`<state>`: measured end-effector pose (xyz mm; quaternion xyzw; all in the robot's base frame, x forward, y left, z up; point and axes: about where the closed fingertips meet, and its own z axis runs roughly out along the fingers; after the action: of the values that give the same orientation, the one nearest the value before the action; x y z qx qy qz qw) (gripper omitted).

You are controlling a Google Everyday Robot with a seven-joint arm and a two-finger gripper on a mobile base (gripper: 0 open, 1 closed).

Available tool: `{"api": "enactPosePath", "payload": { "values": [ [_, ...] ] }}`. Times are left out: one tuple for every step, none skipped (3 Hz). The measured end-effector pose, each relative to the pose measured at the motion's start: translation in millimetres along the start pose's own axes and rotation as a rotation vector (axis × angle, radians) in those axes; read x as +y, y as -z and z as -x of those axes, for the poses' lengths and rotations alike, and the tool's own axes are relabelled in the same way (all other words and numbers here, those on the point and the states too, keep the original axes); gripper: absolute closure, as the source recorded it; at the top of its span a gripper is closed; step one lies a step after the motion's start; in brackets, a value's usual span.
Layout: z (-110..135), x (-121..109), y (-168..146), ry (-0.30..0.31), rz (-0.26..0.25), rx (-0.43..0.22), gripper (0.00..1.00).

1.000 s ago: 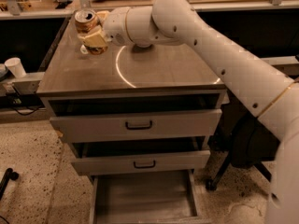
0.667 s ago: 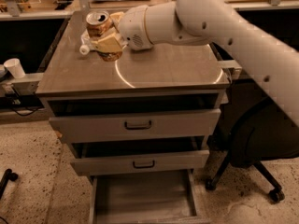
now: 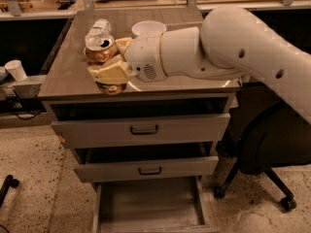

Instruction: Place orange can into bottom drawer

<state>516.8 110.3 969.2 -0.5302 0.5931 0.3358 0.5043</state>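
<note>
My gripper [image 3: 111,64] is shut on the orange can [image 3: 101,50], holding it upright in the air above the front left of the cabinet top [image 3: 68,79]. The can's silver top faces up and its lower body shows below the tan fingers [image 3: 109,74]. The bottom drawer [image 3: 150,203] is pulled out at the foot of the cabinet, its grey floor bare, well below and a little right of the can.
A white plastic bottle [image 3: 98,28] lies on the cabinet top behind the can, next to a white bowl [image 3: 148,28]. The two upper drawers [image 3: 143,130] stand slightly open. A black office chair [image 3: 265,154] stands right. A white cup [image 3: 16,70] sits left.
The gripper has carried the can from above the back left of the cabinet top forward toward the front edge. The arm now stretches across the top.
</note>
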Motion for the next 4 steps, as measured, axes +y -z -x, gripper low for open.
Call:
{"api": "enactPosePath", "payload": {
  "values": [
    [-0.1, 0.0, -0.1, 0.0, 0.0, 0.0, 1.0],
    [-28.6, 13.6, -20.4, -0.004, 0.069, -0.057, 1.0],
    [-93.0, 54.8, -57.9, -0.012, 0.21, -0.082, 1.0],
    [-132.7, 79.4, -75.0, -0.007, 0.286, -0.037, 1.0]
  ]
}}
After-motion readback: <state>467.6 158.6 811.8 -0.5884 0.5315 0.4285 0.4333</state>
